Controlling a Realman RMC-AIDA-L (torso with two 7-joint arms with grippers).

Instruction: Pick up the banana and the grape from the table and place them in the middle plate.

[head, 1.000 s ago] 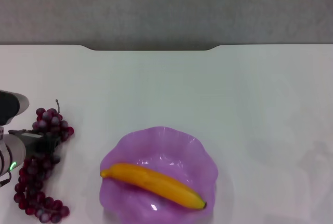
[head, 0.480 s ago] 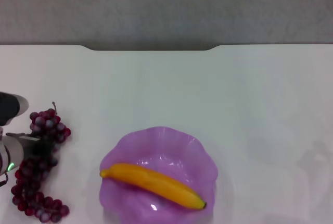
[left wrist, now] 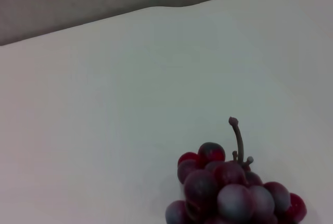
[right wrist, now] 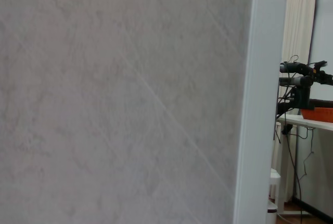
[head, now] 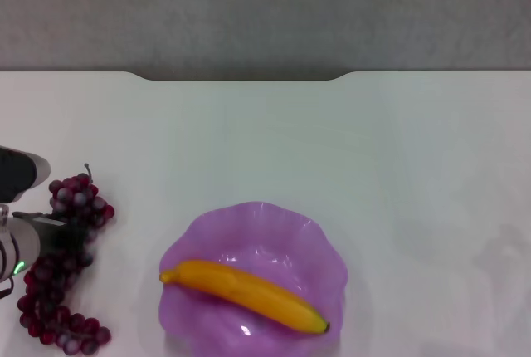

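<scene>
The banana [head: 245,286] lies across the purple scalloped middle plate [head: 257,212] at the front of the table [head: 332,141]. The grape [head: 76,199] is a long dark red bunch at the table's left front, stem pointing away from me. My left gripper [head: 58,237] comes in from the left edge and sits across the middle of the bunch, shut on it; the bunch's lower end rests on the table. The left wrist view shows the top of the bunch and its stem [left wrist: 234,190]. My right gripper is out of view.
The table's far edge has a wide notch [head: 241,79] before a grey wall. The right wrist view shows only a grey wall panel [right wrist: 119,99] and a room beyond.
The top of the grape bunch and my left gripper shifted slightly left over the last second; the stem tilted. The banana and plate have not moved.
</scene>
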